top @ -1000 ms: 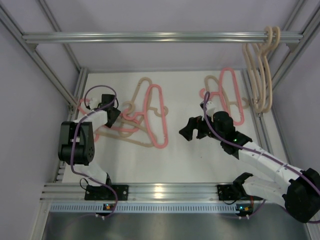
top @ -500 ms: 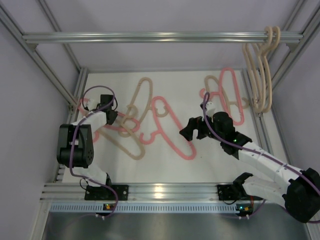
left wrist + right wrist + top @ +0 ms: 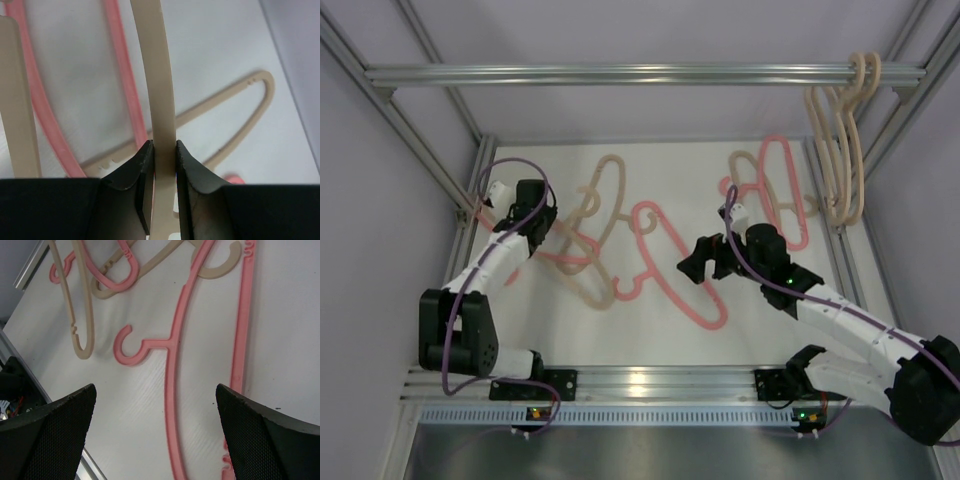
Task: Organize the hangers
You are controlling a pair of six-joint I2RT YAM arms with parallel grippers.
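Note:
My left gripper (image 3: pixel 541 231) is shut on the flat bar of a beige hanger (image 3: pixel 156 75), which slants over the white table toward the lower right (image 3: pixel 598 298). Under it lie another beige hanger (image 3: pixel 265 85) and pink ones (image 3: pixel 122 75). A pink hanger (image 3: pixel 650 208) lies diagonally in the table's middle. My right gripper (image 3: pixel 698 262) is open and empty just right of it; the right wrist view shows its hook and long bar (image 3: pixel 170 393) between my spread fingers (image 3: pixel 60 425). Several beige hangers (image 3: pixel 863 68) hang from the top rail at the far right.
A pink and a beige hanger (image 3: pixel 778 142) lie together at the table's back right. A further beige hanger (image 3: pixel 610 160) lies at the back centre, a pink one (image 3: pixel 485 212) by the left frame. An aluminium rail (image 3: pixel 620 73) spans the top; frame posts border both sides.
My left gripper has lifted up with the beige hanger. The tangled pile spread out, and the middle pink hanger slid and turned toward my right gripper, which stayed still.

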